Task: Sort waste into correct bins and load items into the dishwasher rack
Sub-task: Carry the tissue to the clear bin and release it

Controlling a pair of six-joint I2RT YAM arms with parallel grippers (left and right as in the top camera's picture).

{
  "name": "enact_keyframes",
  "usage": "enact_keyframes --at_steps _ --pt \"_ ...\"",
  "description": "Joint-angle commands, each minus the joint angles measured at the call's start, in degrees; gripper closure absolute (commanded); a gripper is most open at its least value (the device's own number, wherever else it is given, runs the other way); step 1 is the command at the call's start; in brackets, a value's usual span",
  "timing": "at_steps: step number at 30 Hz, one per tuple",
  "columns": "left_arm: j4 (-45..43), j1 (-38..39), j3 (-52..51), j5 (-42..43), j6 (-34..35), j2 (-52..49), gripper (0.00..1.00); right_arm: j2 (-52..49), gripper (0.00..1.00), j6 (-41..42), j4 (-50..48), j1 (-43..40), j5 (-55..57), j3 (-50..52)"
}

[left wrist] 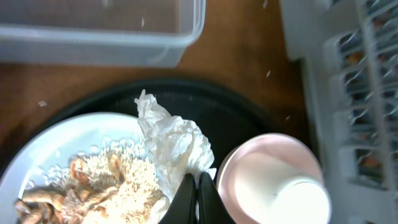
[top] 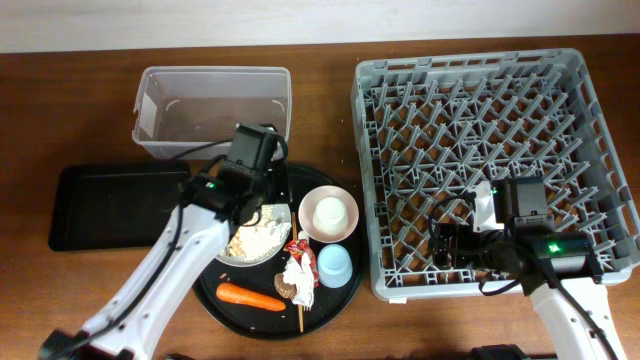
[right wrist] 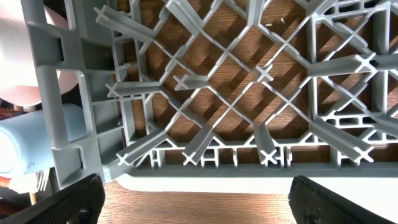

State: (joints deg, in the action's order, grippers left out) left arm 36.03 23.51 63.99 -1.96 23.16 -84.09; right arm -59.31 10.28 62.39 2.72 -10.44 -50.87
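Note:
My left gripper (left wrist: 198,190) is shut on a crumpled white tissue (left wrist: 174,143) over the white plate (left wrist: 37,155), which holds beige food scraps (left wrist: 106,180). From overhead this gripper (top: 262,203) is above the plate (top: 282,215) on the round tray. A pinkish bowl (top: 346,203) holds a white cup (top: 329,213). A pale blue cup (top: 334,265), red wrapper (top: 299,248), another tissue (top: 299,273), brown lump (top: 284,290) and carrot (top: 250,297) lie nearby. My right gripper (top: 450,245) is open and empty over the grey rack's (top: 495,110) front edge (right wrist: 236,177).
The clear tub (top: 210,105) stands behind the round black tray (top: 330,305). The shallow black tray (top: 115,205) lies to the left. The rack's upright pegs (right wrist: 261,74) fill the right wrist view, with the blue cup (right wrist: 25,146) beyond its left wall.

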Motion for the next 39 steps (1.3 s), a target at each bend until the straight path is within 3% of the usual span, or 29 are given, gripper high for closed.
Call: enact_keyframes --at_steps 1,5,9,11,12,13,15,17,18,19,21,24,26,29,33,39 --pt "-0.42 -2.27 4.07 -2.4 -2.62 3.41 1.0 -0.04 0.02 -0.11 -0.07 -0.13 0.55 -1.18" --pt "-16.15 -11.93 4.76 -2.38 -3.56 -1.97 1.0 -0.04 0.02 -0.11 -0.02 -0.13 0.52 -1.18" --pt "-31.15 -12.9 4.76 -0.52 -3.5 -16.37 1.0 -0.04 0.02 -0.11 0.02 -0.13 0.52 -1.18" --pt "-32.92 -12.81 4.76 2.21 -3.5 -19.82 0.98 -0.04 0.02 -0.13 0.02 -0.13 0.55 -1.18" --pt "-32.81 -12.81 4.76 2.69 -3.5 -19.82 0.73 -0.04 0.02 -0.13 0.0 -0.13 0.55 -1.18" --pt "-32.81 -12.81 4.85 2.91 -3.5 -19.69 0.41 -0.04 0.02 -0.13 0.02 -0.13 0.55 -1.18" --pt "-26.97 -12.81 6.4 5.25 -3.52 -17.29 0.01 -0.04 0.02 -0.35 0.68 -0.13 0.55 -1.18" --pt "-13.27 -12.74 7.58 5.22 -3.52 -10.19 0.01 -0.04 0.02 -0.35 0.87 -0.13 0.55 -1.18" --pt "-1.49 -12.24 7.58 5.25 -3.5 -5.09 0.01 -0.04 0.02 -0.35 0.9 -0.13 0.55 -1.18" --pt "10.05 -11.08 7.58 5.81 -3.45 -2.84 0.01 -0.04 0.02 -0.35 0.85 -0.13 0.55 -1.18" --pt "24.22 -8.15 4.46 6.73 -3.21 -3.19 0.01 -0.04 0.01 -0.33 0.87 -0.13 0.55 -1.18" --pt "22.64 -7.74 -2.73 6.75 -2.99 -3.21 0.01 -0.04 0.02 -0.33 0.92 -0.13 0.55 -1.18" --pt "15.82 -7.74 -8.57 7.3 -3.04 -3.21 0.02 -0.04 0.02 -0.33 0.92 -0.13 0.55 -1.18" --pt "4.98 -7.72 -13.66 10.14 -3.06 -3.21 0.23 -0.04 0.02 -0.33 0.92 -0.13 0.55 -1.18" --pt "0.31 -5.99 -14.84 10.08 -3.06 -3.21 0.36 -0.04 0.02 -0.33 0.92 -0.13 0.52 -1.18" --pt "-0.94 -4.76 -15.21 8.15 -3.04 -3.89 0.36 -0.04 0.02 -0.33 1.33 -0.13 0.52 -1.18"
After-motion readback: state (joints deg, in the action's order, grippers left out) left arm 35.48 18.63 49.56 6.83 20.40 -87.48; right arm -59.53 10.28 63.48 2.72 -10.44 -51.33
